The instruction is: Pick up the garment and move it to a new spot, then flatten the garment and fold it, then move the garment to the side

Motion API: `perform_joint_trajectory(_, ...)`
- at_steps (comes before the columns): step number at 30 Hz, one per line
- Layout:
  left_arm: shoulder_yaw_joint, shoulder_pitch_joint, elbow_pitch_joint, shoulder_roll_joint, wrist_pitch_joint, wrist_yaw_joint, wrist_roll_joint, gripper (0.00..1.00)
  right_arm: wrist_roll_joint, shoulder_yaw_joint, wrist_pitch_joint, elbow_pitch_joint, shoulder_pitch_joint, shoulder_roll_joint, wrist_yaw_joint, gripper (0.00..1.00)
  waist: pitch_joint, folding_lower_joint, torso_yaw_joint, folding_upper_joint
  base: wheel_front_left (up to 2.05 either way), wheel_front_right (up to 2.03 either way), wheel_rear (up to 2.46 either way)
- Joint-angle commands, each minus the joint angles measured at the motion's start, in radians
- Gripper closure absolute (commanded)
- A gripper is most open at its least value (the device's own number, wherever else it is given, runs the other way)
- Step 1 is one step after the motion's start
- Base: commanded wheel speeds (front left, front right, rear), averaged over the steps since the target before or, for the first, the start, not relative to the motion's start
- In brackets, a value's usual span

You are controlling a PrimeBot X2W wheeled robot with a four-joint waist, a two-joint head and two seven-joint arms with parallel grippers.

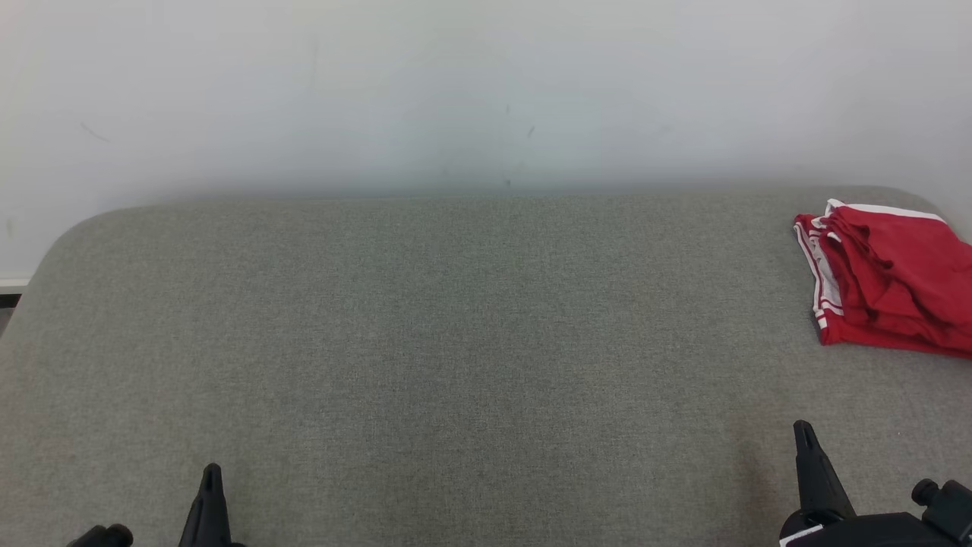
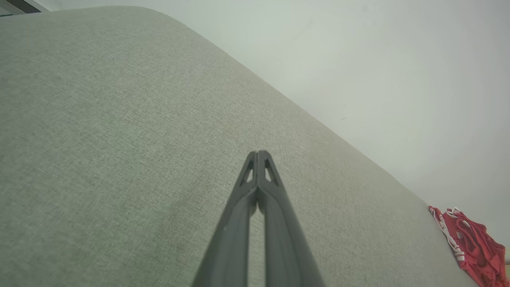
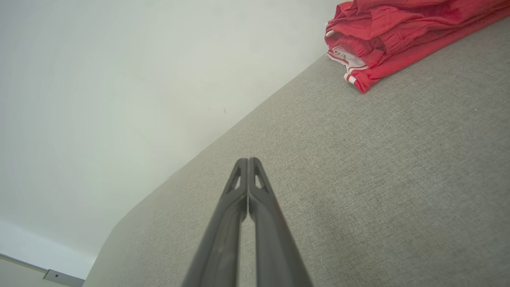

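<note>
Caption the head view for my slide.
Loosely folded red garment far right on the grey surface; left gripper and right gripper shut, empty.

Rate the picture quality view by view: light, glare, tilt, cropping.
Head view: soft even light, no glare; the red garment cropped by the right edge. Left wrist view: the grey surface runs tilted, left gripper sharp. Right wrist view: right gripper sharp, red garment cropped at the top.

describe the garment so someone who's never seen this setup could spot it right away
Start with the wide grey fabric-covered surface that runs up to the pale wall. Follow its far edge to the corner on the robot's right, where the garment lies in a folded, rumpled stack. Its bright red cloth with white edge stripes stands out against the plain grey around it.
</note>
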Motion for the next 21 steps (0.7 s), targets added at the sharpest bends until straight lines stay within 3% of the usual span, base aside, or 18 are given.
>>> perform_joint_trajectory(1, 0.008, -0.028, -0.011, 0.000, 0.008, -0.005, -0.036, 1.00, 0.031, -0.007, 0.005, -0.009, -0.022, 0.000, -0.001, 1.00, 0.000, 0.0000, 0.000, 0.0000, 0.00, 0.00, 0.00)
perform_joint_trajectory(21, 0.040, -0.053, -0.004, -0.021, 0.071, -0.031, -0.267, 1.00, 0.258, -0.029, 0.056, 0.009, -0.054, 0.013, -0.001, 1.00, 0.002, 0.0000, 0.000, 0.0000, 0.00, 0.00, 0.00)
